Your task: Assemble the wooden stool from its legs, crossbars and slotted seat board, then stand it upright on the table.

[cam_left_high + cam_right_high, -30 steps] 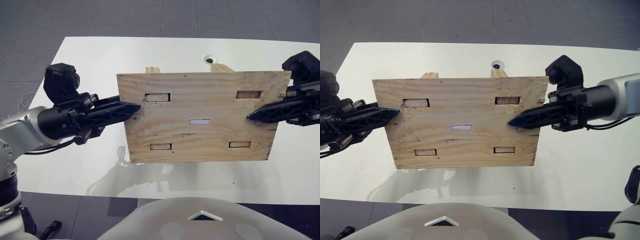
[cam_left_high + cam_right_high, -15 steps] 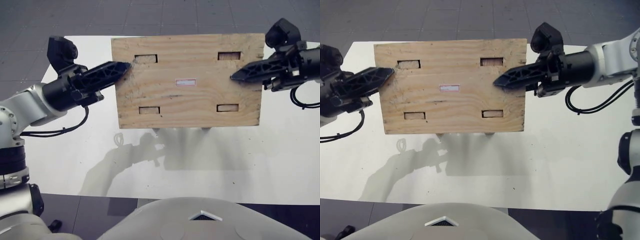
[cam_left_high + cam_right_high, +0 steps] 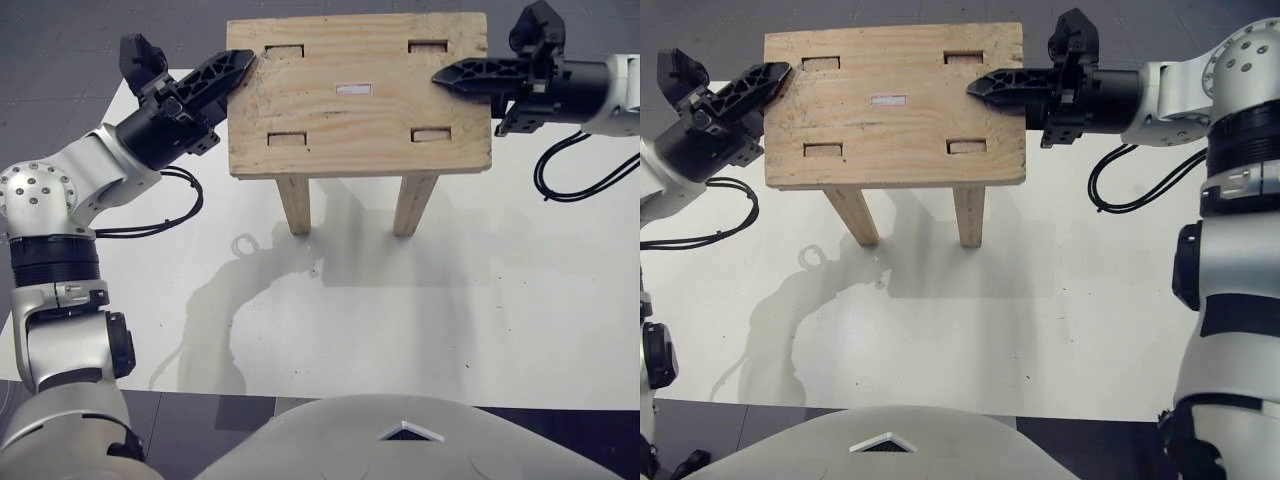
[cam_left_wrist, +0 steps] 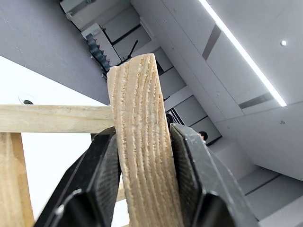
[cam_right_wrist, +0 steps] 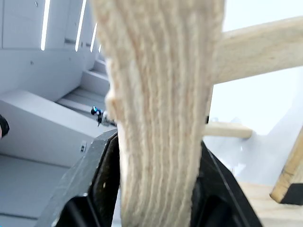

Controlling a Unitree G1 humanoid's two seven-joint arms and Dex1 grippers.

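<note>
Both grippers are holding the wooden stool [image 3: 357, 95] over the white table, twd. its far side, the 2 front legs [image 3: 295, 205] reaching down to the top, tho I cannot tell if they are touching.

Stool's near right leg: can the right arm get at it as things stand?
Probably not right now: the right tool is clamped on the seat board's right edge; it would have to let go first. Nothing else blocks the leg.
</note>
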